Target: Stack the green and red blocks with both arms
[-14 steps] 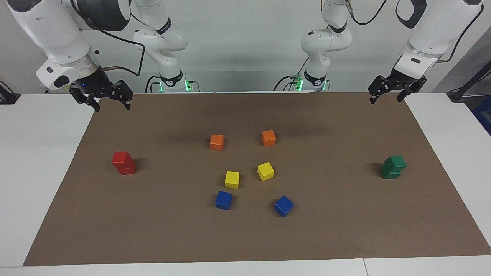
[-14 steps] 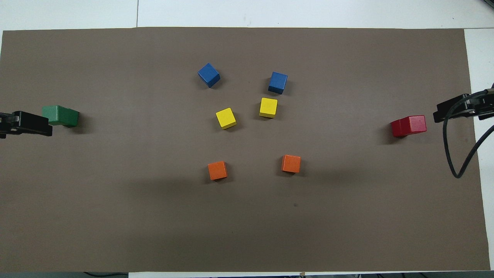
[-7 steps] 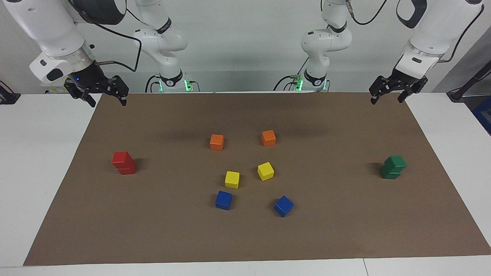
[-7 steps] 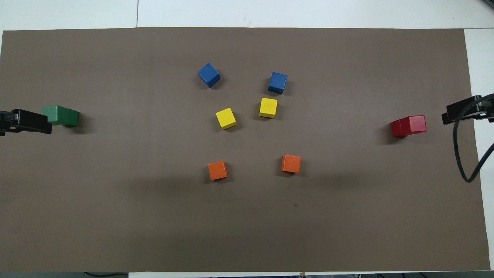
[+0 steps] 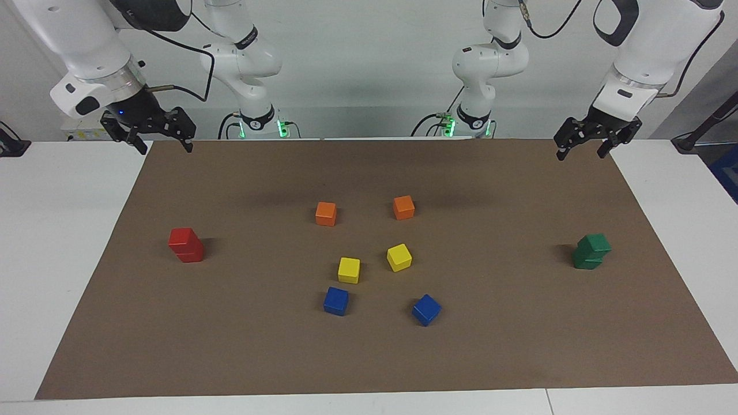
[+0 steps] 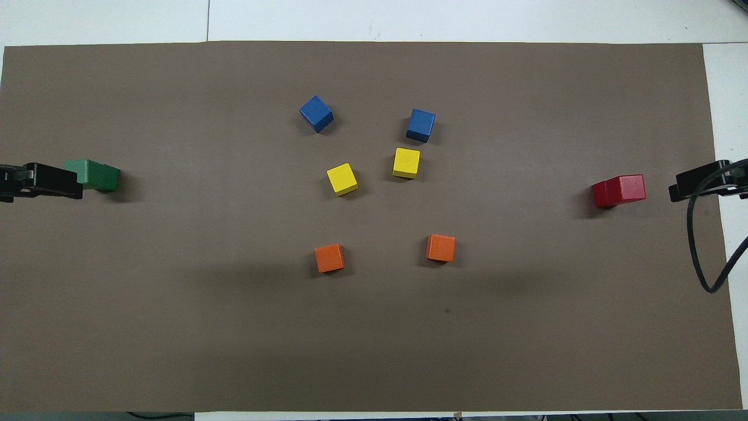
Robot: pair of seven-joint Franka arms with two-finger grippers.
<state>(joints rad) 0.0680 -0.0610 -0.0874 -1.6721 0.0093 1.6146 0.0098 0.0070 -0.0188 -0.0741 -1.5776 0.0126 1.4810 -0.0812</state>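
Two red blocks [image 5: 185, 245] [image 6: 619, 190] stand stacked, one on the other, at the right arm's end of the brown mat. Two green blocks [image 5: 591, 251] [image 6: 93, 175] stand stacked a little askew at the left arm's end. My right gripper [image 5: 162, 140] hangs open and empty in the air over the mat's right end, well clear of the red stack. My left gripper [image 5: 579, 145] hangs open and empty over the mat's left end, clear of the green stack. In the overhead view only the edge of each gripper shows.
In the middle of the brown mat [image 5: 369, 357] lie two orange cubes [image 5: 326, 213] [image 5: 403, 207], two yellow cubes [image 5: 349, 270] [image 5: 399, 257] and two blue cubes [image 5: 336, 301] [image 5: 426, 309]. A black cable [image 6: 701, 245] hangs from the right arm.
Both grippers have hardly moved. The blocks have not moved.
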